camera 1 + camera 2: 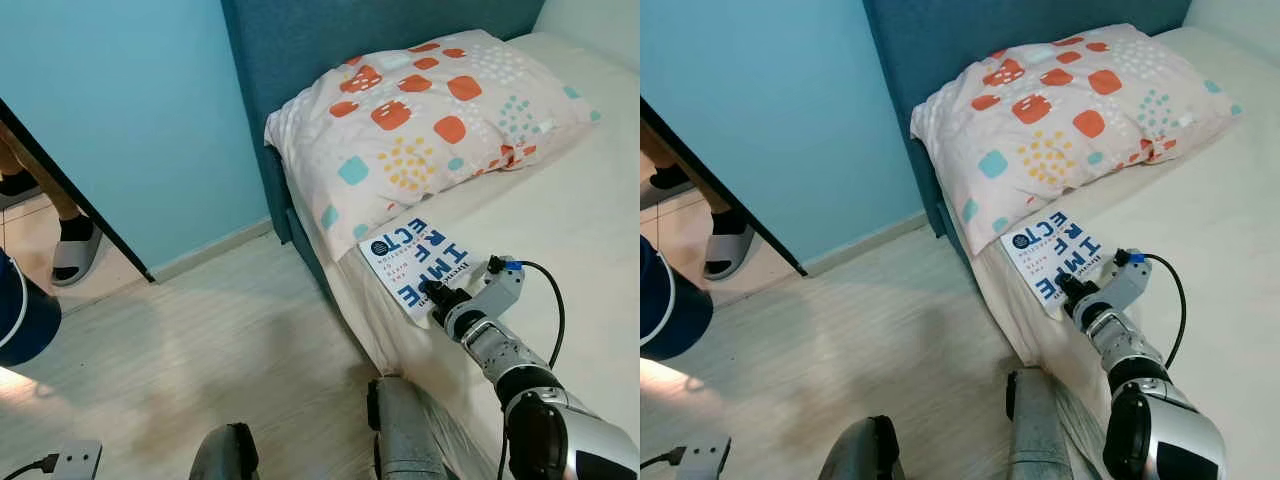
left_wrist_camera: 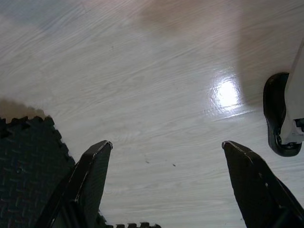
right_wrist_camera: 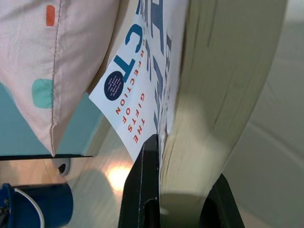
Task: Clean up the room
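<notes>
A white book (image 1: 415,262) with big blue letters lies at the near edge of the bed (image 1: 575,225), just in front of the patterned pillow (image 1: 430,120). My right gripper (image 1: 437,297) is shut on the book's near edge; in the right wrist view its black fingers (image 3: 142,190) pinch the cover and page block (image 3: 223,85). My left gripper (image 2: 166,180) hangs open above the pale wooden floor (image 2: 156,80), with nothing between its fingers.
A teal headboard (image 1: 300,40) and a light blue wall (image 1: 120,110) stand behind the bed. A person's feet in sandals (image 1: 75,250) are at the far left beside a dark door edge. A blue bucket (image 1: 20,305) sits at the left. A dark foam mat (image 2: 28,161) lies under my left arm.
</notes>
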`<state>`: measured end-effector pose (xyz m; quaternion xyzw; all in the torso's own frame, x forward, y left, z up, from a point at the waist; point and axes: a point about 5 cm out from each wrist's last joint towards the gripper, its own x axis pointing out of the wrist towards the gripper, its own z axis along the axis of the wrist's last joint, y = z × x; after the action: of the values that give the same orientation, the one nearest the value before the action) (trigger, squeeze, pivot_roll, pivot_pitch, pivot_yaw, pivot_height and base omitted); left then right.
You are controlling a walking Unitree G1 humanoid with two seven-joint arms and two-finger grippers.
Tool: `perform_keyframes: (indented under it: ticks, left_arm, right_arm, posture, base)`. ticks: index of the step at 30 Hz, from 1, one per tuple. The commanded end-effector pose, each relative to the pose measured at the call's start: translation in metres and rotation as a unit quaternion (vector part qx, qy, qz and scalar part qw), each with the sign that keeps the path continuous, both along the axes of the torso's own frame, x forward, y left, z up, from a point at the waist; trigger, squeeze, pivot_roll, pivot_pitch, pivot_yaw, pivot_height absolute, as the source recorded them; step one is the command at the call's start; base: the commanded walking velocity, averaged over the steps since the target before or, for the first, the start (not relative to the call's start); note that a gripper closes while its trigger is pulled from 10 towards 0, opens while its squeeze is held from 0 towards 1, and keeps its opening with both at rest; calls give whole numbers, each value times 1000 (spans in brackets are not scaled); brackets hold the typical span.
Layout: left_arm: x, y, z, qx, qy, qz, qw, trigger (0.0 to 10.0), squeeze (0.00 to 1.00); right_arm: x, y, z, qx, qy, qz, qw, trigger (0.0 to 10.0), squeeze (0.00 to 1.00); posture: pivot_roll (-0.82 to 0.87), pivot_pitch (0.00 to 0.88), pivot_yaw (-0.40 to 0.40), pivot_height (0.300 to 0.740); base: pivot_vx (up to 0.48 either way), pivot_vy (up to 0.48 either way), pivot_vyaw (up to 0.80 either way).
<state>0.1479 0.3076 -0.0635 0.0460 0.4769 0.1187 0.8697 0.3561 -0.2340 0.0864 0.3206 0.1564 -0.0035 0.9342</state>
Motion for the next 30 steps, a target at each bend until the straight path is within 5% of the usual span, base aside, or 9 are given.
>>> perform_keyframes:
  ticks: [1, 14, 18, 19, 20, 21, 22, 30]
  left_arm:
    - [-17, -1, -7, -9, 27, 10, 1000, 10000, 0]
    - [-16, -4, -9, -14, 28, 7, 999, 10000, 0]
    - [-15, -5, -9, -15, 27, 8, 999, 10000, 0]
    - [-15, -5, -9, -15, 27, 8, 999, 10000, 0]
    - [-15, -5, -9, -15, 27, 9, 999, 10000, 0]
    - [-15, -5, -9, -15, 27, 9, 999, 10000, 0]
    - [-15, -5, -9, -15, 27, 9, 999, 10000, 0]
    - [-13, -7, -9, -17, 25, 12, 999, 10000, 0]
  right_arm:
    - [-3, 2, -6, -6, 23, 6, 1000, 10000, 43]
    - [-1, -10, 2, -20, 18, 2, 1000, 10000, 67]
    - [-1, -10, 2, -18, 18, 0, 1000, 10000, 149]
    - [-1, -10, 2, -18, 18, 0, 1000, 10000, 380]
    - [-1, -10, 2, -17, 18, -1, 1000, 10000, 894]
    - [-1, -10, 2, -17, 18, -1, 1000, 10000, 894]
    - [-1, -10, 2, -17, 19, -2, 1000, 10000, 1000]
    - [-1, -19, 5, -29, 20, -29, 999, 10000, 1000]
  posture:
    - [-84, 333, 80, 601]
    - [-93, 328, 75, 601]
    - [-92, 326, 75, 601]
    - [-93, 326, 76, 601]
    - [-94, 325, 75, 601]
    - [-94, 325, 75, 601]
    - [-94, 325, 75, 601]
    - [-100, 306, 70, 601]
  base:
    - [0, 0, 0]
    - [0, 0, 0]
    - [0, 0, 0]
    - [0, 0, 0]
    - [0, 0, 0]
    - [0, 0, 0]
    - [0, 0, 0]
    - [0, 0, 0]
